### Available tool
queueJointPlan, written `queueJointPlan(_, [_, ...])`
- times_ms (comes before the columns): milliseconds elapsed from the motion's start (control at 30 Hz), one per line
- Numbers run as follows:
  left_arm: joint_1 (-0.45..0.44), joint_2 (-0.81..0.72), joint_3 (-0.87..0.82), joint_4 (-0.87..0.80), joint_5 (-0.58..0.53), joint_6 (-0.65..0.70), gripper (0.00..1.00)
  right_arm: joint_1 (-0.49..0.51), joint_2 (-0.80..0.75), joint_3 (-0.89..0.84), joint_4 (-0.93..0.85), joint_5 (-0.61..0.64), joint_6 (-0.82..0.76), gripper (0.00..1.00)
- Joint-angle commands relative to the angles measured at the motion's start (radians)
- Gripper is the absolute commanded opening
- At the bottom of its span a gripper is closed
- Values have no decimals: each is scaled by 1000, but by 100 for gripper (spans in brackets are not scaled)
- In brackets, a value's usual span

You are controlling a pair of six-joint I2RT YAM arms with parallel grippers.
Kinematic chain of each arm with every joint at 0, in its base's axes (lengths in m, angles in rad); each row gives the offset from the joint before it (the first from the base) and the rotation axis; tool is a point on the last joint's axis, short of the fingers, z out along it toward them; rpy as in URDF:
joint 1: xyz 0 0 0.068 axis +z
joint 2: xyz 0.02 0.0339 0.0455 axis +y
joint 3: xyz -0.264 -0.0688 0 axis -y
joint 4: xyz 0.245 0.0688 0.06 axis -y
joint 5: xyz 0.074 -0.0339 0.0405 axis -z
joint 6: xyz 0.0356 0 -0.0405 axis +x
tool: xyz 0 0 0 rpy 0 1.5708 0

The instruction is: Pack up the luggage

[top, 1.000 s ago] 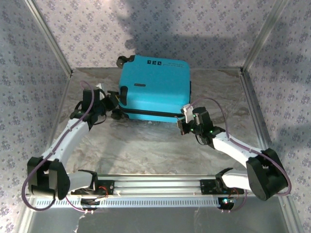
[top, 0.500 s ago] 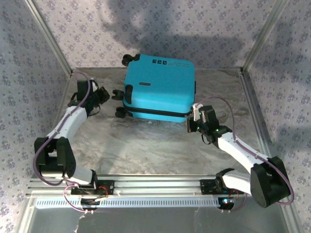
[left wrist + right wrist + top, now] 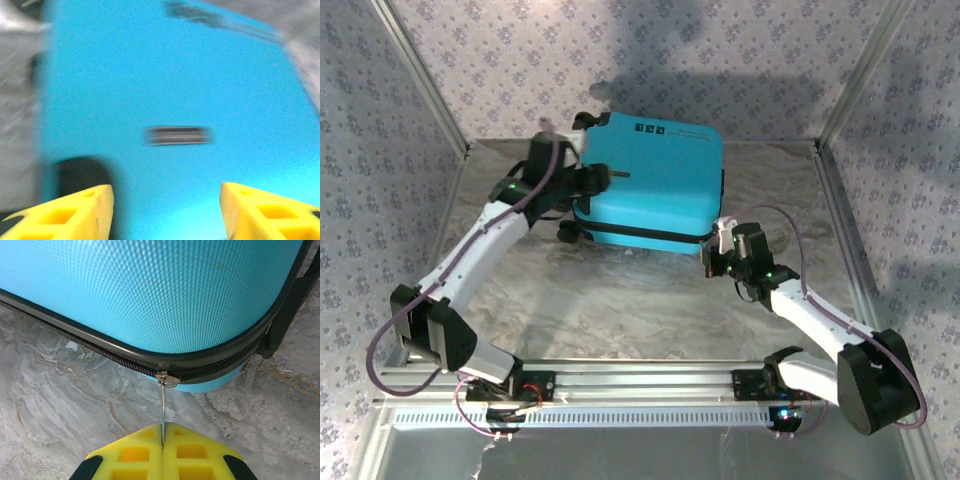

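Observation:
The luggage (image 3: 655, 180) is a turquoise hard-shell suitcase lying flat and closed at the back middle of the table, with black wheels (image 3: 568, 233) on its left side. My left gripper (image 3: 592, 178) hovers over the shell's left part. In the left wrist view it (image 3: 165, 192) is open, with the blurred shell (image 3: 175, 75) and a small dark badge (image 3: 176, 135) beyond it and nothing between its fingers. My right gripper (image 3: 717, 250) sits at the near right corner. In the right wrist view it (image 3: 162, 432) is shut on the thin metal zipper pull (image 3: 163, 410), which hangs from the black zipper under the shell (image 3: 150, 290).
The marbled table (image 3: 620, 300) is walled by patterned panels and metal corner posts (image 3: 845, 90). An aluminium rail (image 3: 650, 385) carrying both arm bases runs along the near edge. Free room lies between the suitcase and the rail.
My left arm swung from the left of the suitcase to above its left top, and its jaws opened. The suitcase shifted slightly right. My right gripper stayed pinched at the corner.

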Motion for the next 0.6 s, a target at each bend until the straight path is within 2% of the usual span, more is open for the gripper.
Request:
queueJointPlan(0, [-165,95,150,-160,-149,150,62,33,-20,-20,8,-84,18,0])
queueJointPlan(67, [-247,178,236,-185,-217,180,63,46,-20,-25,15,-90,17,0])
queueJointPlan(133, [-303,259,326,-254,-263,201,69,62,-21,-32,23,-103,18,0])
queueJointPlan(200, [-350,332,407,-296,-308,223,69,91,-23,-37,38,-111,21,0])
queueJointPlan(567, [-491,563,702,-443,-469,293,69,264,-55,-63,62,-50,8,0])
